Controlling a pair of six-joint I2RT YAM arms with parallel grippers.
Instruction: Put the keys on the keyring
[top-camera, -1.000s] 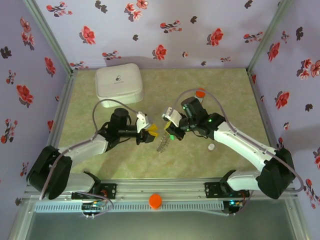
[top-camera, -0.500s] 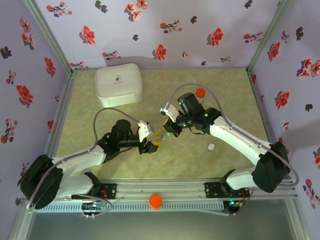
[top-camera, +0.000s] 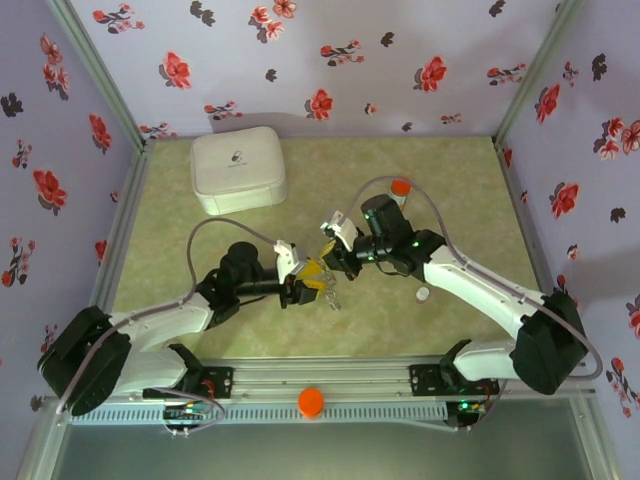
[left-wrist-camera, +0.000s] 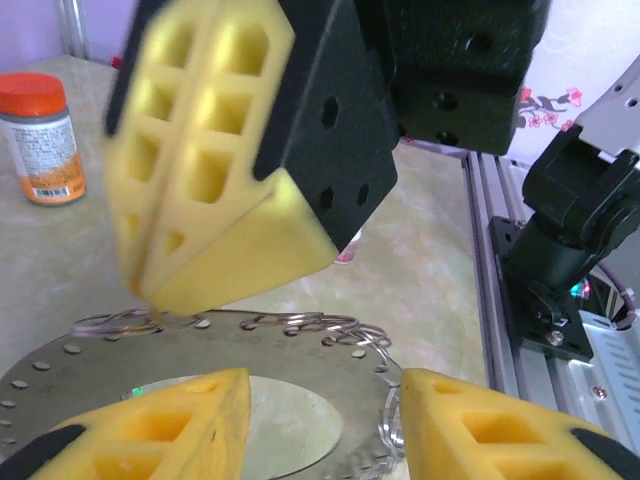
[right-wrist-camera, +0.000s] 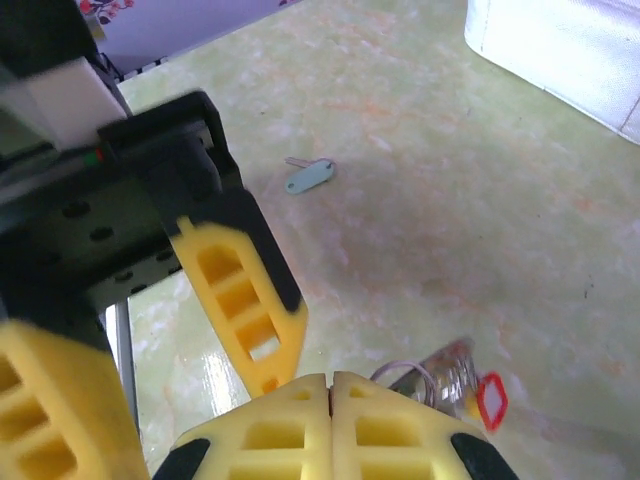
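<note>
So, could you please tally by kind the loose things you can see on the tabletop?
white box: 1
orange-capped bottle: 1
small white cap: 1
keyring: 1
keys I can make out: 2, one pale teal, one red-tagged
Total: 6
</note>
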